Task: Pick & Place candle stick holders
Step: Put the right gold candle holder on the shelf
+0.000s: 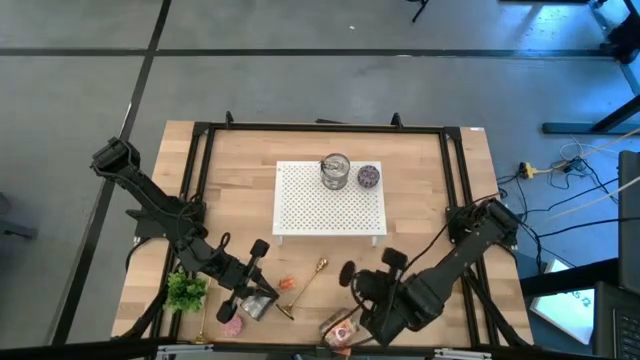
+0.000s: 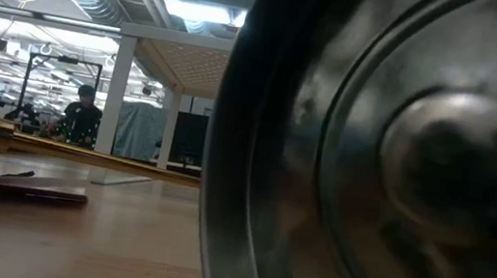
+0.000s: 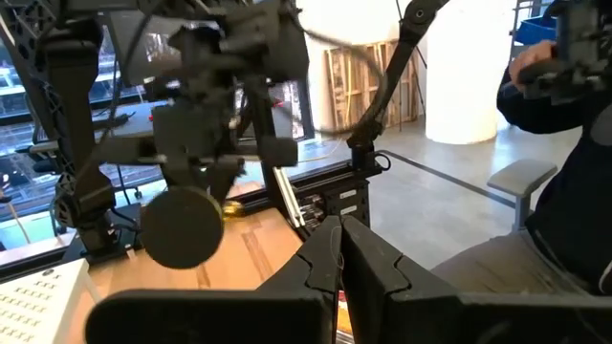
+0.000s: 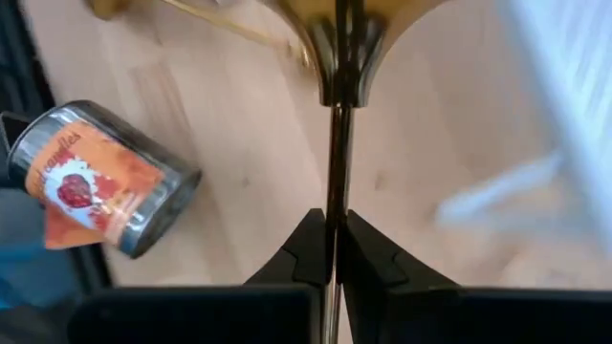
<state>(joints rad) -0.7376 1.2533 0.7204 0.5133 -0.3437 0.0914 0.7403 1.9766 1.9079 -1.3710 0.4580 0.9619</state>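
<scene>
High view
- Board: a white perforated board (image 1: 330,205) lies mid-table; every place below is taken from it.
- On the board: a glass jar (image 1: 335,172) and a small round candle (image 1: 369,176) stand side by side at its far edge.
- Lying holder: the gold lying holder (image 1: 305,288) rests flat on the wood on the arms' side of the board, just off its middle, slanted.
- Left gripper: the left gripper (image 1: 237,303) is held high off the board's left corner, near a green plant (image 1: 186,290).
- Right arm: it reaches in off the board's right corner; its fingers are hidden under the wrist here.

Low view
- Tin: a silver tin (image 2: 373,157) fills the right side, very close to the lens.
- Lying holder: its flared base shows at the left edge, its stem running level above the table.
- Room: a person (image 2: 83,116) stands far behind the table.

Left wrist view
- Left gripper: fingers pressed together with nothing between them.
- Beyond: the right arm, a corner of the board, and a dark sleeve (image 3: 564,143) past the table.

Right wrist view
- Right gripper: the right gripper (image 4: 335,239) is clenched on the thin stem of the held holder (image 4: 335,143) — flared base pointing away from the fingers.
- Can: an orange-labelled can (image 4: 105,177) lies on its side beside that stem — apart from it.
</scene>
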